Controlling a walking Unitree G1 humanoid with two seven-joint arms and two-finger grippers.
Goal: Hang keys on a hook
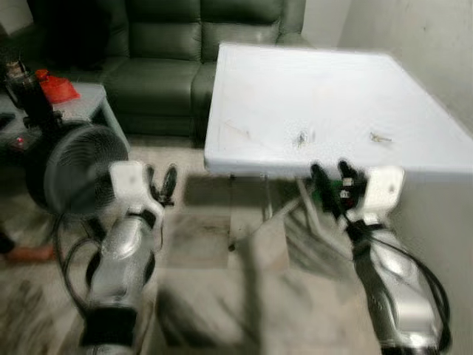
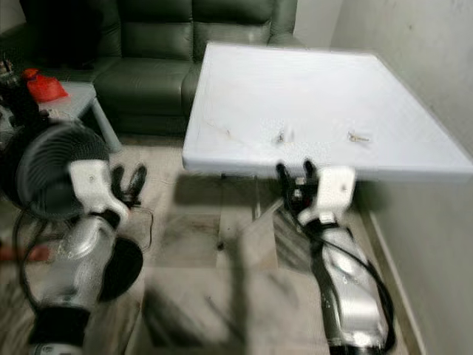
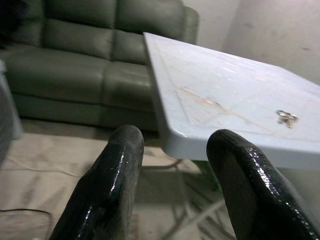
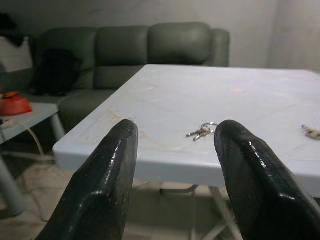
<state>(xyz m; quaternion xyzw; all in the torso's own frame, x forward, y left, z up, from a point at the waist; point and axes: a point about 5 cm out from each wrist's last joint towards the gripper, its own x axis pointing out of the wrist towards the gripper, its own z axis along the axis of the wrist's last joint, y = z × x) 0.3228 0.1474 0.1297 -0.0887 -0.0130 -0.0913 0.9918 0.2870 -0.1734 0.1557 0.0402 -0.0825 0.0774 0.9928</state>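
The keys (image 4: 202,131) lie flat on the white table (image 1: 325,81), near its near edge, with a second small metal piece (image 1: 380,137) lying further right on the same top. The right claw (image 1: 330,181) hangs above and in front of that near edge, fingers apart and empty, pointing toward the keys. The left claw (image 1: 161,183) is held well to the left over the floor, its fingers also apart, beside a black fan (image 1: 74,166), with a green sofa (image 1: 159,59) at the far side.
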